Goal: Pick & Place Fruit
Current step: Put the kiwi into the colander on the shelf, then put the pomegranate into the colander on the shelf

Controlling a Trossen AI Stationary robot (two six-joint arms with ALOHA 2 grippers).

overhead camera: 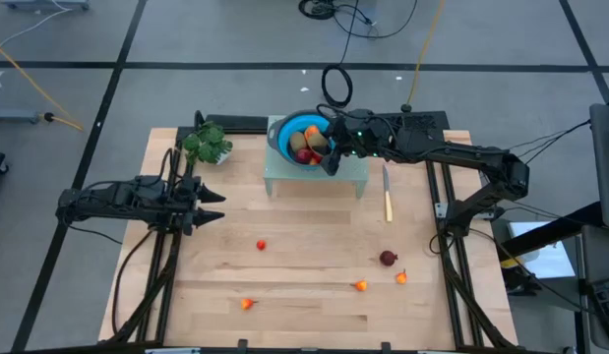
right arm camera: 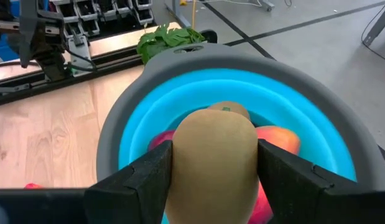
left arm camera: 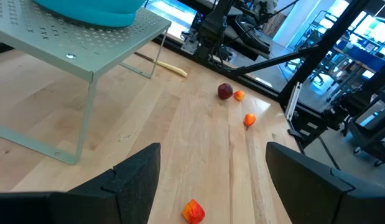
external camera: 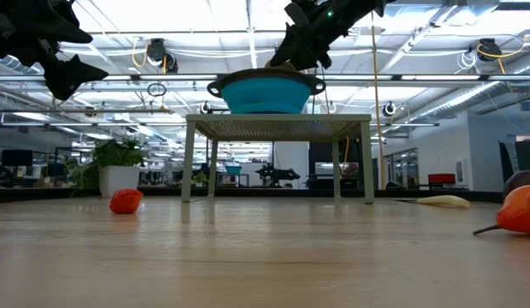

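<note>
- Right hand [right arm camera: 214, 171] — fingers clamped on a brown kiwi [right arm camera: 214, 155], poised over the blue bowl [right arm camera: 117, 130] on the rack [overhead camera: 355, 177].
- Step in hand: placing.
- Next move: release into the bowl, then fetch fruit from the tabletop [overhead camera: 304, 295] — dark red piece [overhead camera: 388, 259].
- Left hand [overhead camera: 213, 206]: wide, empty, waiting.

Grey floor [overhead camera: 235, 39] with dark lines, bright ceiling lights [external camera: 205, 17]

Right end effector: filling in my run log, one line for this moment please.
right end effector: over blue bowl, gripping brown fruit | left end effector: open, idle
</note>
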